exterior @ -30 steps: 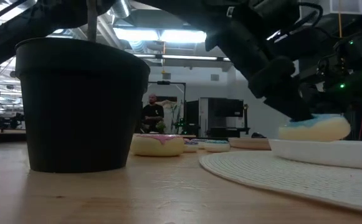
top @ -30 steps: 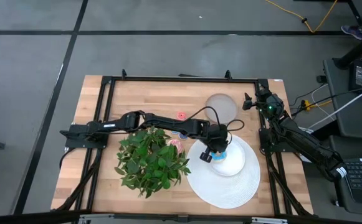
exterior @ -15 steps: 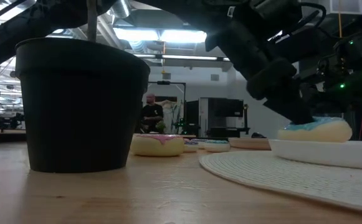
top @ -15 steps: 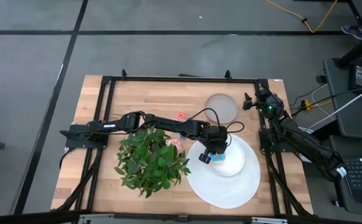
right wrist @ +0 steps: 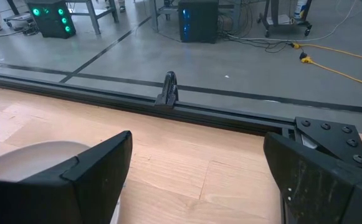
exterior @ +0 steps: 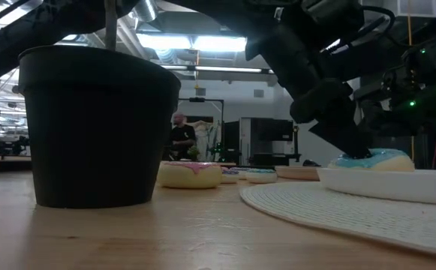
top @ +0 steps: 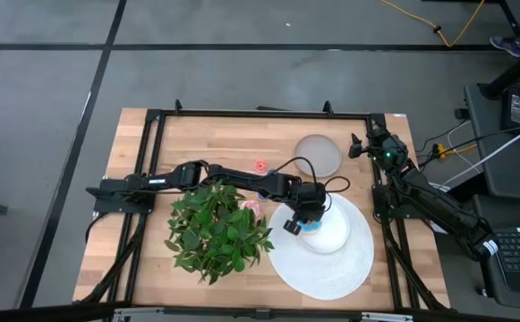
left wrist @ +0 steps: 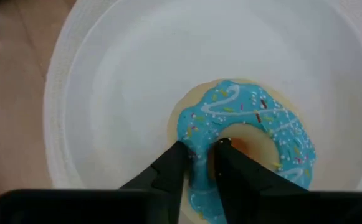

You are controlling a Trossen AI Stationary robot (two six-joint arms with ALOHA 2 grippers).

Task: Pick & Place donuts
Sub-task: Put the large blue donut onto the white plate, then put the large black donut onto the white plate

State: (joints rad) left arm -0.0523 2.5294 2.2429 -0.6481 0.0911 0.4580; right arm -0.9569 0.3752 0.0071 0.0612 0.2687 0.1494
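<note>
Sitting flat in the white plate (left wrist: 93, 112), the blue donut (left wrist: 249, 140) lies a little off the plate's middle, icing up. The left pincer (left wrist: 199, 163) is down on it, its two dark fingertips (left wrist: 173, 163) straddling the ring's wall, one tip in the hole and the other outside the rim, both touching the icing; I cannot tell whether they grip the ring or have just slackened. The plate rests on a round white woven mat (top: 331, 268) near the front of the wooden surface (top: 197, 134).

The pink donut (exterior: 191, 174) lies on the bare wood beside the potted plant (top: 217, 231), whose leaves hang close to the left arm. A tiny red ring (top: 260, 165) lies farther back, and a round grey dish (top: 318, 154) sits beyond the mat. The right pincer (right wrist: 193, 168) waits near the back right corner, jaws spread wide with nothing between them.

My worry is the lift-off: with a tip inside the hole, a slanted pull could drag the donut up the plate's wall or flip it out. The arm sweeping back could also brush the leaves or nudge the pink donut.
</note>
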